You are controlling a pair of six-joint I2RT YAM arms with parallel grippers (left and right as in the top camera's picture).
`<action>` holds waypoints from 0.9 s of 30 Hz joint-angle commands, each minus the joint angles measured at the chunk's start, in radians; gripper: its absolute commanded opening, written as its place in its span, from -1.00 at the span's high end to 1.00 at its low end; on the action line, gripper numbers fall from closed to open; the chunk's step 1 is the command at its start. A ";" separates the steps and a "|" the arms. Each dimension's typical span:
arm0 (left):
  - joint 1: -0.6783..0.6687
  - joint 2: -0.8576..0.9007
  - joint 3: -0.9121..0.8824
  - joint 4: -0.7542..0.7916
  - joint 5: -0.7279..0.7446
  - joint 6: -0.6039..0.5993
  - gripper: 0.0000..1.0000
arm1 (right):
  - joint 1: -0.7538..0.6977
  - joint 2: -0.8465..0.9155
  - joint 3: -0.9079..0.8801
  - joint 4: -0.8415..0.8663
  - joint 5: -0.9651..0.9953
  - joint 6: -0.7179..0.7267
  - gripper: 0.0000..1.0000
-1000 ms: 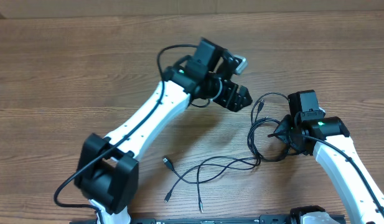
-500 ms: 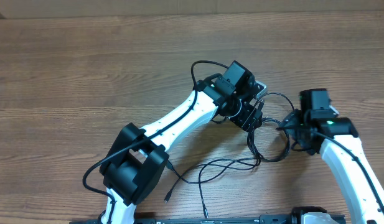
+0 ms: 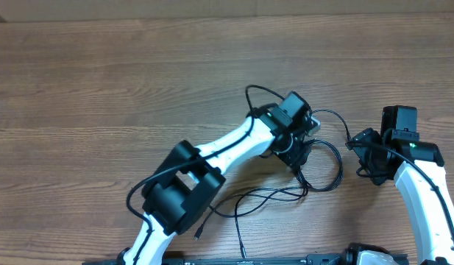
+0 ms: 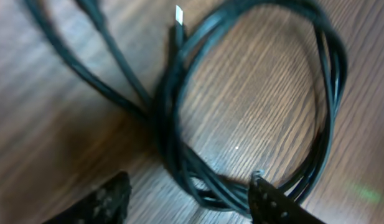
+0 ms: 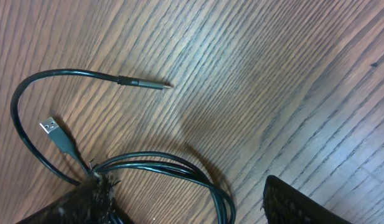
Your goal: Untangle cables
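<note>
- Two grippers meet at one tangle. The cables (image 4: 163,124) lie on the wooden table (image 3: 101,88), right of centre in the overhead view. They form a multi-strand loop with loose strands trailing toward the near edge.
- Left gripper (image 3: 300,154): in the left wrist view you see its fingers (image 4: 111,198) spread apart. One sits on each side of the bundled strands where the loop pinches together, unclosed.
- Right gripper (image 3: 359,156): its fingers (image 5: 297,199) are likewise wide apart. The strands run up against the finger at lower left in the right wrist view. You cannot tell whether they touch it or pass beneath.
- Around: a USB plug (image 5: 50,127) and a thin barrel plug (image 5: 145,83) lie on bare wood just beyond the right gripper, each on its own curving cord.
- In the way: the left arm (image 3: 227,147) crosses the table diagonally, and its head covers the loop's left side from above. Its dark elbow housing (image 3: 179,195) overlaps the trailing strands.
- Hidden or unclear: the left wrist view is blurred, so you cannot count the strands in the bundle. Both wrist views cut the fingers off at the bottom edge. One trailing end (image 3: 241,254) reaches the bottom of the overhead view, its plug too small to make out.
</note>
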 commanded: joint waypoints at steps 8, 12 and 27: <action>-0.046 0.018 0.013 0.004 -0.159 0.014 0.14 | -0.006 -0.005 0.016 0.005 -0.010 -0.005 -0.53; -0.052 0.018 0.013 0.003 -0.180 0.010 0.14 | -0.006 -0.005 0.016 0.005 -0.012 -0.005 -0.52; -0.065 0.020 0.000 0.013 -0.171 -0.045 0.12 | -0.006 -0.005 0.016 0.005 -0.043 -0.005 -0.53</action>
